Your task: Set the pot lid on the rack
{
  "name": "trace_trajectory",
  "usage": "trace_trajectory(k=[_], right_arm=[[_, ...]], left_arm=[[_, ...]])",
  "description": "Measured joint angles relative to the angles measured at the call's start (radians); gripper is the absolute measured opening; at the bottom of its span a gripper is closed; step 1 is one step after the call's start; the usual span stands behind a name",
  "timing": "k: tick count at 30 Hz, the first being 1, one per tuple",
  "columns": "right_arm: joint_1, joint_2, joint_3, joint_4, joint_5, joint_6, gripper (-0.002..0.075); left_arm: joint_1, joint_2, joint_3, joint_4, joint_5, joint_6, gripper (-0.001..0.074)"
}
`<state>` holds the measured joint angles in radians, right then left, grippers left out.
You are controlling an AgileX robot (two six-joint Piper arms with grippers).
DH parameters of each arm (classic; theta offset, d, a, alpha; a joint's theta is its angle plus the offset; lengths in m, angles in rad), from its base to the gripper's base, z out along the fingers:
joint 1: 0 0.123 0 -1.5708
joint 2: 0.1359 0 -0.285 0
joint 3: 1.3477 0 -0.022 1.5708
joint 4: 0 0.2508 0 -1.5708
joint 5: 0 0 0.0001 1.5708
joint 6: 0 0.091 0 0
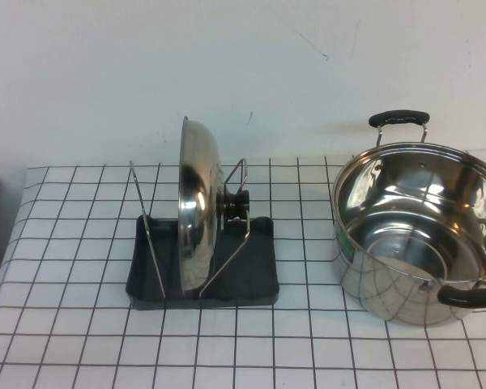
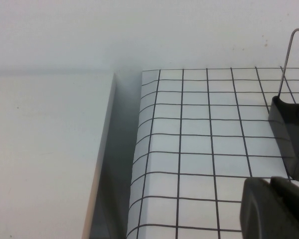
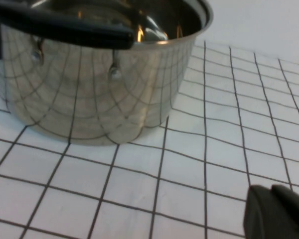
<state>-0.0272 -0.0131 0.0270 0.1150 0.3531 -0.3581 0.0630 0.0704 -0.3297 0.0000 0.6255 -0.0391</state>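
Item: pot lid, domed polished stainless steel with a black round knob, standing on edge in the rack, leaning between its thin bent silver wire uprights, knob side facing the counter's right edge. The rack's base is a dark grey rectangular tray with a raised lip, set left of the counter's middle. Status, as judged: placement appears complete; nothing visibly left but for the arms to stay clear. Item: pot, deep mirror-bright steel, black handles, uncovered and empty, near the counter's right edge, well apart from the rack. Surface: counter under a white cloth ruled in a thin black grid. Left gripper, dark, jaws pressed together and empty, held high, well away from the rack. Right gripper, jaws likewise pressed together, empty, high over the cloth near the pot's wall.
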Motion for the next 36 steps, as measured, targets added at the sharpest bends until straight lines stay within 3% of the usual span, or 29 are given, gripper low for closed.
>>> trace_trajectory(k=[26,29,36], right_arm=[[0.000,0.000,0.000,-0.003,0.011,-0.068,-0.0002],[0.000,0.000,0.000,-0.003,0.011,-0.068,-0.0002],[0.000,0.000,-0.002,-0.003,0.013,-0.068,-0.0002]], left_arm=[[0.000,0.000,0.002,0.000,0.000,0.002,-0.0002],[0.000,0.000,0.035,-0.015,-0.050,0.002,-0.0002],[0.000,-0.002,0.287,-0.124,-0.354,-0.004,-0.0002]])
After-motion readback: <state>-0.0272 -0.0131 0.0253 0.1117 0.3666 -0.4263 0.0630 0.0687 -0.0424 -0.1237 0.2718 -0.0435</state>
